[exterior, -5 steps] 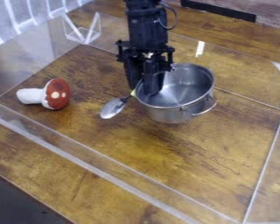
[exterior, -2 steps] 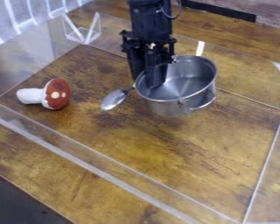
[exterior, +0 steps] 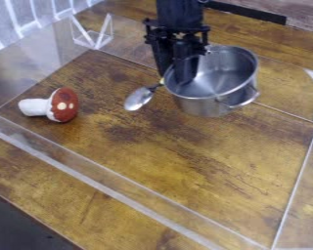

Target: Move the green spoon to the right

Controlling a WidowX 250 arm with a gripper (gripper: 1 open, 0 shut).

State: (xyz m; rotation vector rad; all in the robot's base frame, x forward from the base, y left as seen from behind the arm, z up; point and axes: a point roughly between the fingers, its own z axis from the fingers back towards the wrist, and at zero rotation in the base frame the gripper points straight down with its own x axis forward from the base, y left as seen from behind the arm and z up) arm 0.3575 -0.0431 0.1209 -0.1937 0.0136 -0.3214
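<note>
Above the wood, the pincer (exterior: 176, 86), clamped narrow, has carried pot (exterior: 214, 83) and spoon (exterior: 141, 98) rightward.

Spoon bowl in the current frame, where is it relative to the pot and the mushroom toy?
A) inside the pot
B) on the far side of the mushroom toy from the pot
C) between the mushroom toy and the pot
C: the spoon's silver bowl shows outside the pot, on the side facing the mushroom toy.
</note>
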